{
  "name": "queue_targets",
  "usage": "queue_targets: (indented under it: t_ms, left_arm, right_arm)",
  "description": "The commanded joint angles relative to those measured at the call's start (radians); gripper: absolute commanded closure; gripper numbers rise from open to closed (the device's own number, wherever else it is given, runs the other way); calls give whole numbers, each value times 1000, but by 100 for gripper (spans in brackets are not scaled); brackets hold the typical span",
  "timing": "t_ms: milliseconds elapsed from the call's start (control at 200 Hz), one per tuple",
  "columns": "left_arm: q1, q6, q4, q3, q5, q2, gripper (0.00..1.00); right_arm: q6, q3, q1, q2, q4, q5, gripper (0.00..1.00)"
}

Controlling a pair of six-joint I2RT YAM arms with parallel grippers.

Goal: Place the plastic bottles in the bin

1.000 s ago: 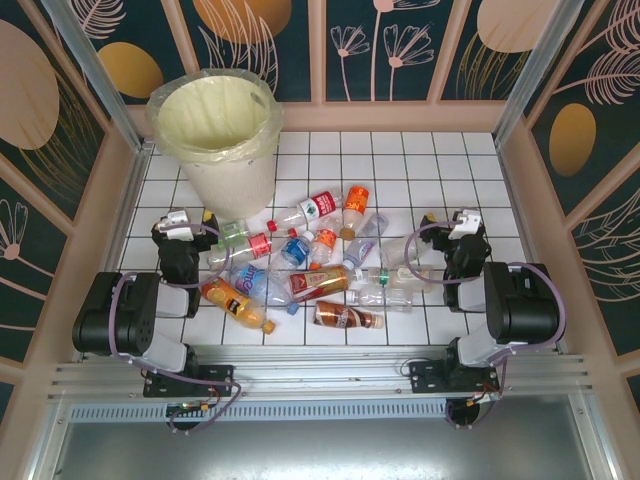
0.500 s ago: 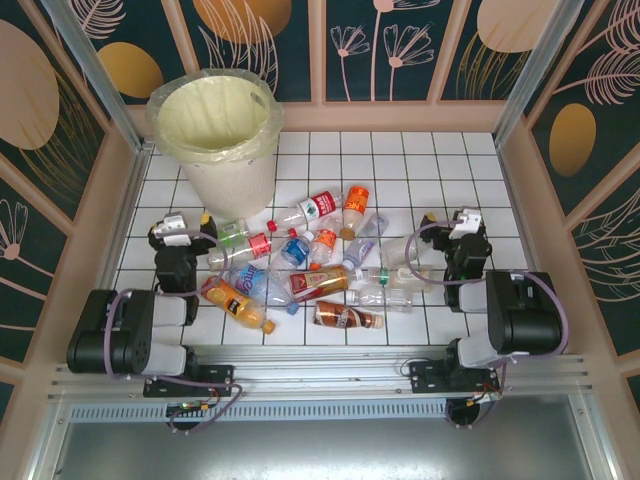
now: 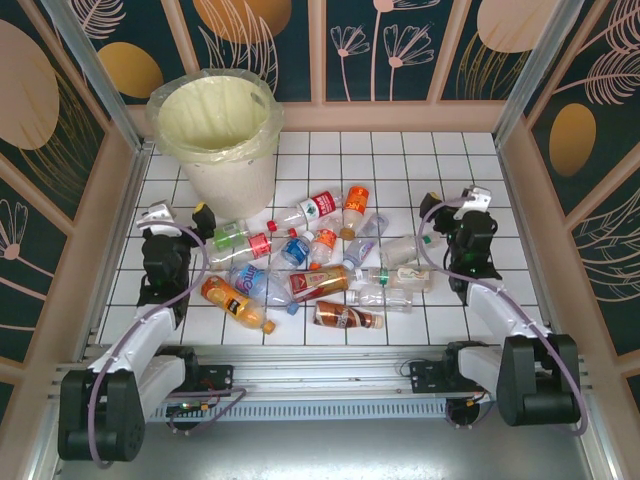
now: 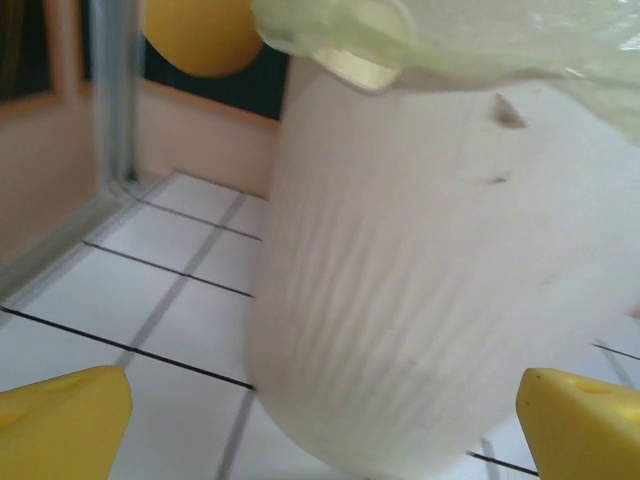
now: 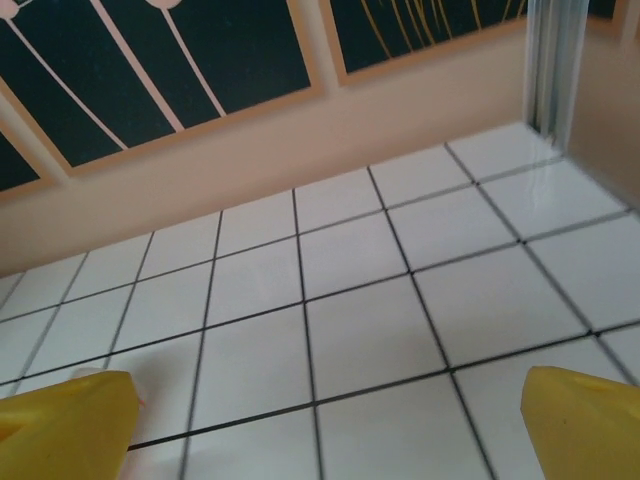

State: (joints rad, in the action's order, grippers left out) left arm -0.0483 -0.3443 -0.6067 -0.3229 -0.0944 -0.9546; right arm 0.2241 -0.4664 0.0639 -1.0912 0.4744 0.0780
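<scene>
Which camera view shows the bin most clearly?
The top external view: the whole bin stands there, rim, wall and lined inside all visible. The left wrist view gives a close, blurred stretch of its wall beneath the bag edge.

The white tiled table (image 3: 460,160) carries the bin (image 3: 230,185) and scattered plastic bottles (image 3: 320,283).

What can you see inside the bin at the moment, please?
Inside the bin, the pale yellow bag liner is visible from above, with no bottle in sight. Its near inner wall is hidden at this angle. The plastic bottles lie on the tiles.
</scene>
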Motion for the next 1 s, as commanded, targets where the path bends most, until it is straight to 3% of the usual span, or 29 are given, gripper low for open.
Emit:
queue_targets:
  t_ms: [0, 70, 280, 550, 701, 996]
  left_arm:
    - [-35, -158, 188, -60, 149, -2, 1]
    - [-62, -188, 242, -89, 211, -21, 1]
    - [-161, -198, 227, -134, 475, -56, 1]
    - [-203, -186, 77, -122, 731, -68, 2]
    - [-210, -192, 11, -101, 785, -76, 2]
    - [-214, -190, -7, -90, 787, -44, 2]
  right_arm:
    - [197, -86, 22, 13, -318, 36, 1]
    - [299, -143, 27, 5, -455, 94, 1]
    - [428, -246, 23, -5, -731, 37, 5]
    - [536, -244, -6, -30, -819, -105, 15]
    - [571, -248, -17, -80, -826, -142, 22]
    - [621, -229, -33, -187, -758, -172, 30]
